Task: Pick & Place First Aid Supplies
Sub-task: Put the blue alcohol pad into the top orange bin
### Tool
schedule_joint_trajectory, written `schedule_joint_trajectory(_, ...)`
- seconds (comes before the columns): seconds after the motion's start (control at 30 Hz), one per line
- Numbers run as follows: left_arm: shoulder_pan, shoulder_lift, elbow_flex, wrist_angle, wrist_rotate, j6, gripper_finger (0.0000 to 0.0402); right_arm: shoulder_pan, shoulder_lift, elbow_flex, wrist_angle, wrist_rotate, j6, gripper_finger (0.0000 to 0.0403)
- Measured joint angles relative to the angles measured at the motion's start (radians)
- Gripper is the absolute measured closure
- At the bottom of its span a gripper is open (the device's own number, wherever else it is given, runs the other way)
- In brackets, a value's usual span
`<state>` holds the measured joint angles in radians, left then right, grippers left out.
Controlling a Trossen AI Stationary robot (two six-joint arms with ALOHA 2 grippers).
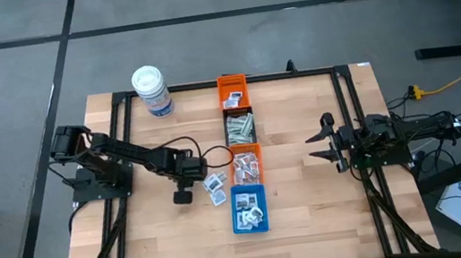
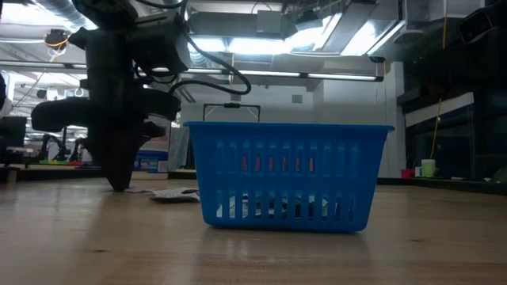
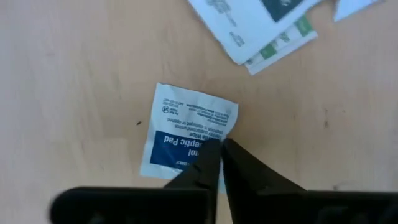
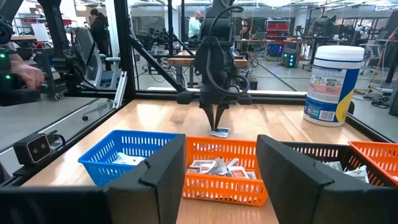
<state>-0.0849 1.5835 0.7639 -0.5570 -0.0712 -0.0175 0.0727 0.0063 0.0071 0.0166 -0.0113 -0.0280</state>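
Left gripper [image 3: 219,149] pinched together on one white packet [image 3: 186,134] – blue label reading "…eptic Pad" – beside the blue bin [image 1: 249,209]. Right gripper [image 1: 319,146] – fingers apart, empty.

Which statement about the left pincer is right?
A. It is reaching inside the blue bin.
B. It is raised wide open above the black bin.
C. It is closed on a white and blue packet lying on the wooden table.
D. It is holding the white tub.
C: in the left wrist view the left pincer has its fingers pressed together on the edge of the white and blue packet, which lies flat on the bare wooden table.
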Motion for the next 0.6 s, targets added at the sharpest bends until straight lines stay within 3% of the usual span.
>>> schedule_joint_trajectory(0.37, 0.004, 0.008, 0.036, 0.006, 0.011, -0.192, 0.0400, 0.000, 0.000, 0.000, 0.000, 0.000, 0.000, 0.0208)
schedule_joint_trajectory(0.6, 0.003, 0.006, 0.111, 0.010, 0.026, -0.208, 0.0400, 0.000, 0.000, 0.000, 0.000, 0.000, 0.000, 0.0208)
